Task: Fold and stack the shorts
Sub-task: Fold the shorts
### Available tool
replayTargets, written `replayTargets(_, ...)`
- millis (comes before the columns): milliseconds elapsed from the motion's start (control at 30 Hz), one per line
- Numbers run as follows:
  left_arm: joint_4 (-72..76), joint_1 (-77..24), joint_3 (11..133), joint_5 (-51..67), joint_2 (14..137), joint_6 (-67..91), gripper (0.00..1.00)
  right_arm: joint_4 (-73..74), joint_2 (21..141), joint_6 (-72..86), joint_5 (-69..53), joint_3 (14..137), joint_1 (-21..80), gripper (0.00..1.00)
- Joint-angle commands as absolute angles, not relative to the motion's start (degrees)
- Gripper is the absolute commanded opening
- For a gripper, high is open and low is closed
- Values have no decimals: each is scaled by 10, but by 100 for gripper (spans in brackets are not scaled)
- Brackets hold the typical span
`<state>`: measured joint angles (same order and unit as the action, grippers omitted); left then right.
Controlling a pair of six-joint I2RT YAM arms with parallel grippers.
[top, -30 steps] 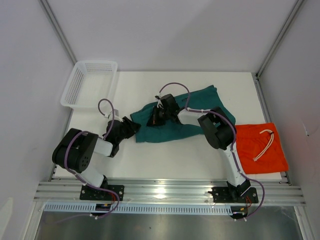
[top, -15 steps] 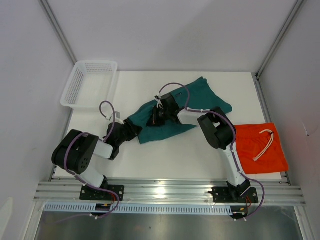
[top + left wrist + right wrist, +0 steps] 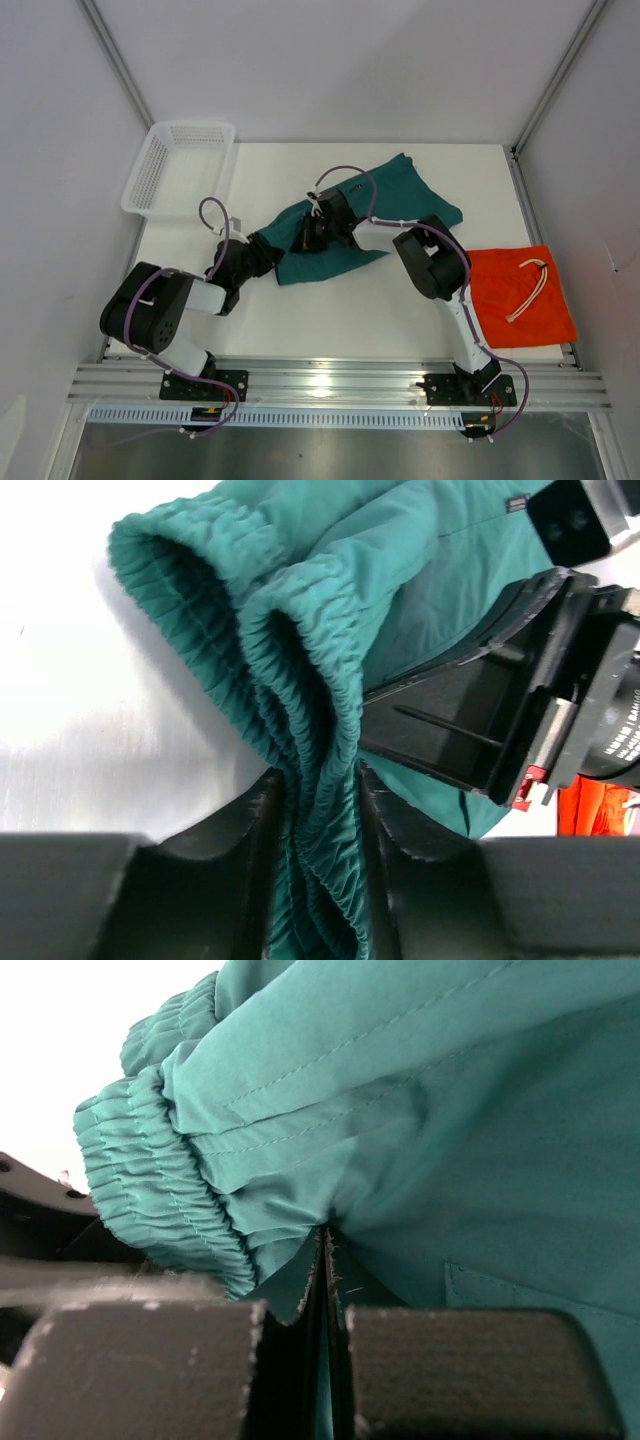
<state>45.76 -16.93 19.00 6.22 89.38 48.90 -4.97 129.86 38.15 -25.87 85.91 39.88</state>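
White tabletop (image 3: pixel 330 320) carries the teal shorts (image 3: pixel 410 195) just past centre toward 12 o'clock, stretched out on a diagonal. Left gripper (image 3: pixel 315 810) pinches the bunched elastic waistband (image 3: pixel 300 630) at the garment's 8 o'clock end. Just beside it, the right gripper (image 3: pixel 325 1260), fingers pressed together, nips a thin fold of the same fabric. Orange-red shorts (image 3: pixel 520 295) with a white drawstring (image 3: pixel 530 280) lie flat at 3 o'clock, well apart. White mesh basket (image 3: pixel 190 127) sits at 10 o'clock.
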Motion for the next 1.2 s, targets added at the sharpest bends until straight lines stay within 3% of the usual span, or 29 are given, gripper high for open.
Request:
replayTargets(0,508,-183,218,90,869,480,46,-33,1328,388,-267,850,433,0)
replayTargets(200,524,-183,224,114,897,473,53,-33,1328,388,-269,854,437,0)
replayTargets(367,532,-183,234,124,936,479,49,-33,1327,389,-271,857,439,0)
replayTargets(500,533,-183,240,124,960,478,35,-32,1322,389,-271,853,441,0)
replayTargets(600,522,-182,242,118,957,478,16,-33,1316,388,-271,847,441,0)
replayTargets(700,451,-181,263,108,928,460,5,-26,1304,381,-269,842,434,2)
replayTargets(800,397,-178,274,96,886,439,0,-21,1286,373,-266,834,419,5)
replayTargets(1167,156,-140,339,120,819,383,0,-10,1178,327,-265,780,360,11)
